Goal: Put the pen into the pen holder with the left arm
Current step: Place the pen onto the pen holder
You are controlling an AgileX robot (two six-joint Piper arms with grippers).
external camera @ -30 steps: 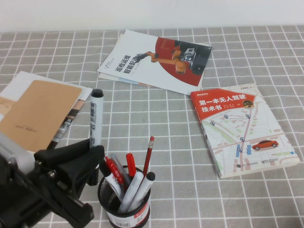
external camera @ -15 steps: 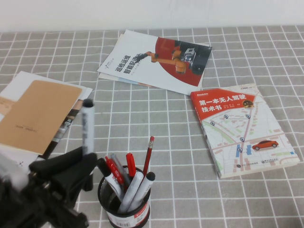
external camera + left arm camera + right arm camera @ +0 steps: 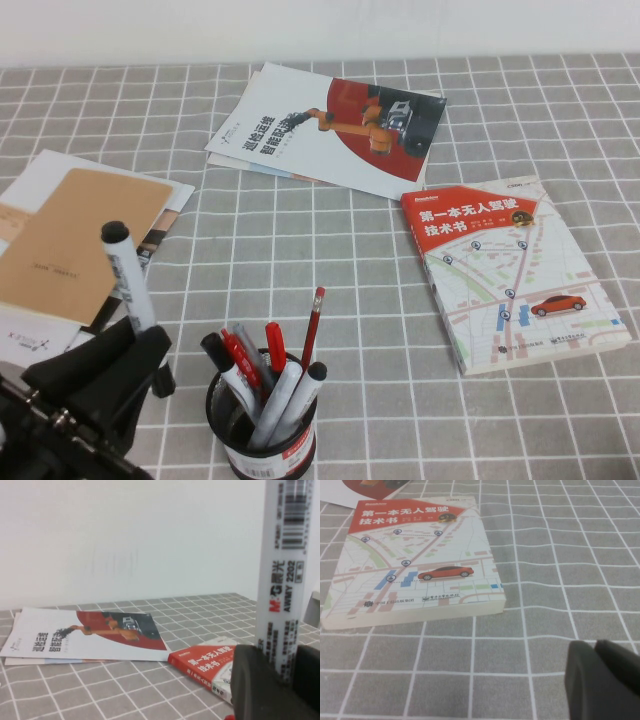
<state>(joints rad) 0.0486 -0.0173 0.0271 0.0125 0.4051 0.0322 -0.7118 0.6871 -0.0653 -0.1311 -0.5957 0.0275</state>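
My left gripper (image 3: 105, 370) is at the table's front left, shut on the pen (image 3: 128, 278). The pen is a whitish-grey marker with a black cap; it stands nearly upright, cap end up, tilted slightly left. In the left wrist view the pen's printed barrel (image 3: 286, 570) rises between the two black fingers (image 3: 260, 685). The pen holder (image 3: 262, 425), a black mesh cup with a white-and-red band, stands to the right of the left gripper and holds several pens and a red pencil. My right gripper (image 3: 600, 675) is shut and empty over bare cloth, outside the high view.
A tan notebook on white papers (image 3: 70, 240) lies at the left. A white-and-red brochure (image 3: 330, 125) lies at the back centre. A red map-cover book (image 3: 510, 270) lies at the right and also shows in the right wrist view (image 3: 415, 560). The grey checked tablecloth (image 3: 330, 250) covers the table.
My left gripper has drawn back to the left and toward the front edge with the pen. The pen's cap end has moved left and lower in the high view, away from the holder.
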